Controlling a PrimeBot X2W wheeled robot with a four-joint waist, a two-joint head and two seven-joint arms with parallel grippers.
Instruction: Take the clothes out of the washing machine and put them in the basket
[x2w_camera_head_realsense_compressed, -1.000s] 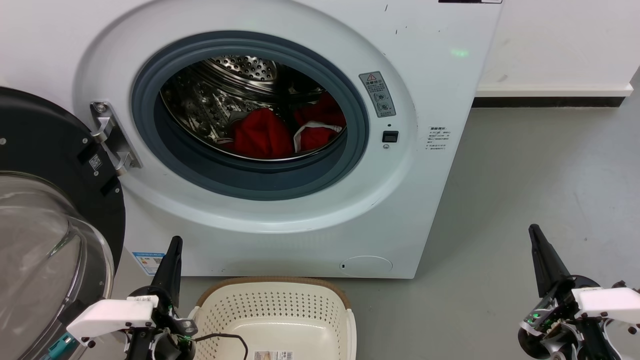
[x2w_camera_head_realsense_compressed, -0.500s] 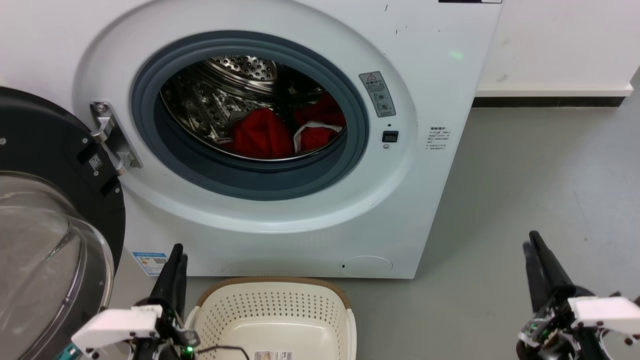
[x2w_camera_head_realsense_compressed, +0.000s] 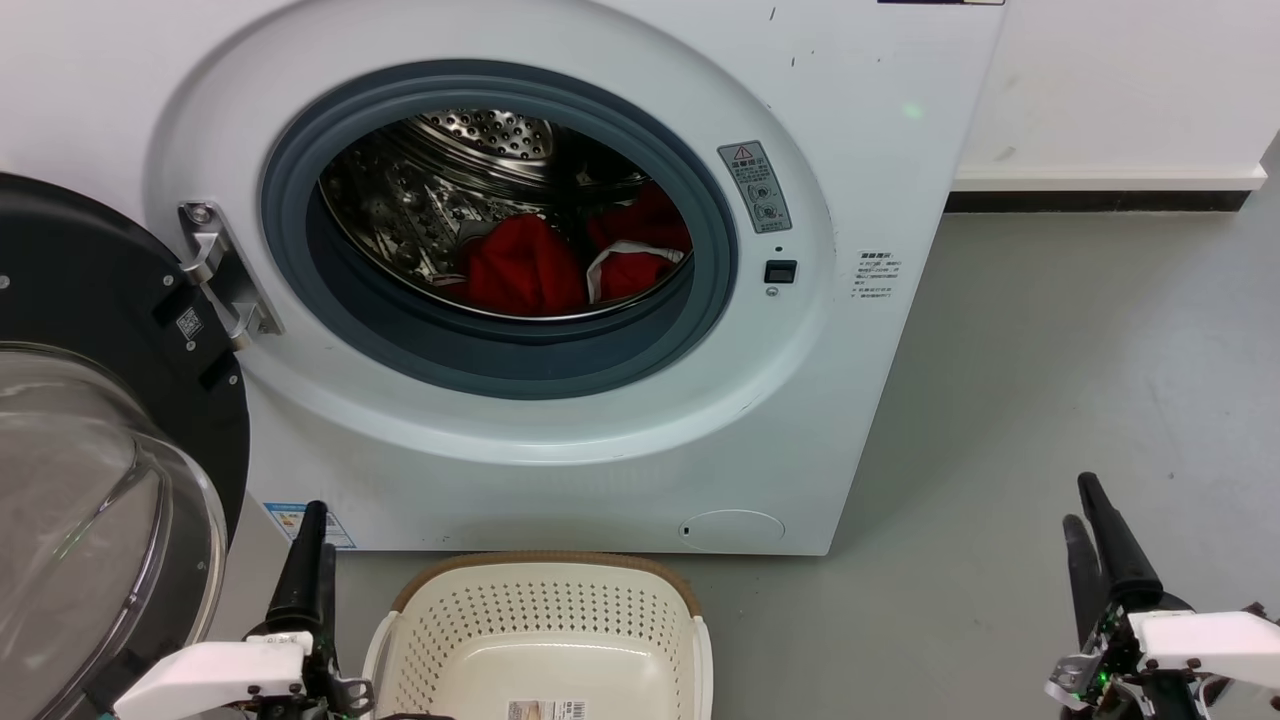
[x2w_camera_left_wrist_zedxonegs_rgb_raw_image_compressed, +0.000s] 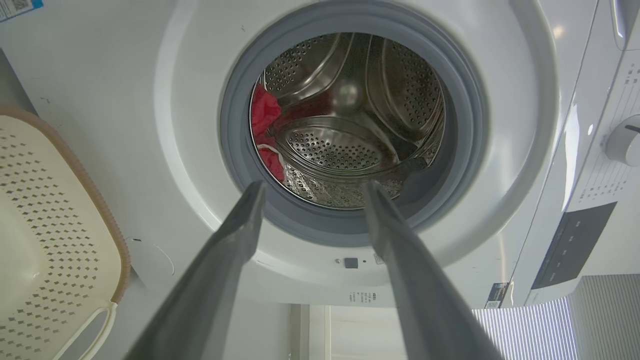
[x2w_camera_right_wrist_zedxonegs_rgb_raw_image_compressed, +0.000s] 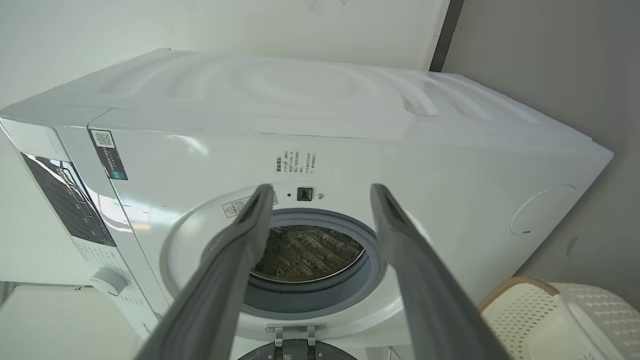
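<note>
The left gripper (x2w_camera_head_realsense_compressed: 318, 527) stands at the lower left of the head view. Its two dark fingers (x2w_camera_left_wrist_zedxonegs_rgb_raw_image_compressed: 235, 240) point up and lean a little to the right. In the left wrist view the fingers are spread apart, with a wide gap between the tips, and they hold nothing. A white wrist housing (x2w_camera_head_realsense_compressed: 215, 665) sits below them. The right gripper (x2w_camera_head_realsense_compressed: 1078, 502) stands at the lower right of the head view and points up, leaning slightly to the left. In the right wrist view its fingers are also spread apart and empty.
</note>
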